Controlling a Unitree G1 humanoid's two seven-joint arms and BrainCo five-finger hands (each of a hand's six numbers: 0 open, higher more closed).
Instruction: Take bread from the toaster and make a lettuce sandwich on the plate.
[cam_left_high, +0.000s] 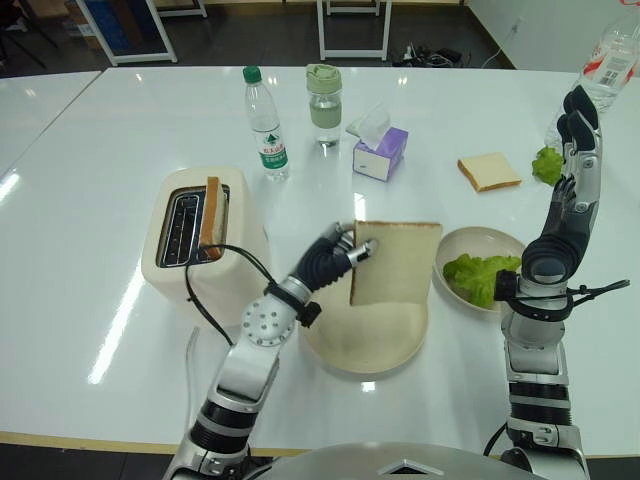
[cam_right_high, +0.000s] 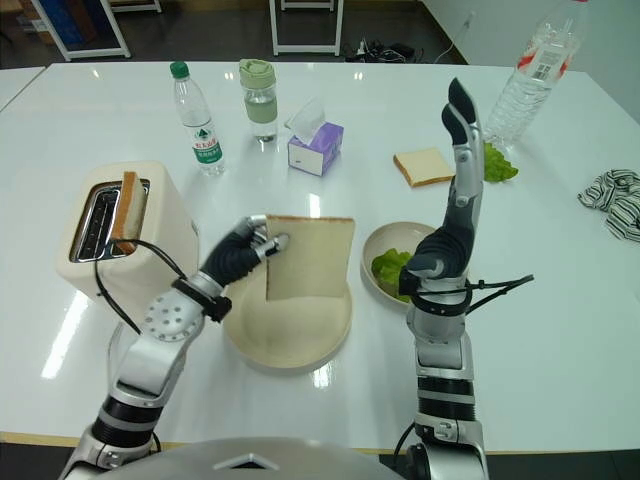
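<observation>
My left hand (cam_left_high: 335, 257) is shut on a slice of bread (cam_left_high: 396, 262), holding it upright over the cream plate (cam_left_high: 372, 348). The cream toaster (cam_left_high: 192, 240) stands to the left with another slice (cam_left_high: 211, 212) sticking out of one slot. A bowl (cam_left_high: 480, 244) right of the plate holds lettuce (cam_left_high: 480, 273). My right hand (cam_left_high: 578, 140) is raised beside the bowl, fingers straight and holding nothing. One more bread slice (cam_left_high: 489, 171) lies flat on the table further back, with a loose lettuce piece (cam_left_high: 546, 164) beside it.
A water bottle (cam_left_high: 265, 124), a green tumbler (cam_left_high: 325, 104) and a purple tissue box (cam_left_high: 380, 151) stand behind the plate. A large clear bottle (cam_right_high: 530, 82) is at the far right, a striped cloth (cam_right_high: 614, 198) near the right edge. A black cord (cam_left_high: 205, 310) trails from my left arm.
</observation>
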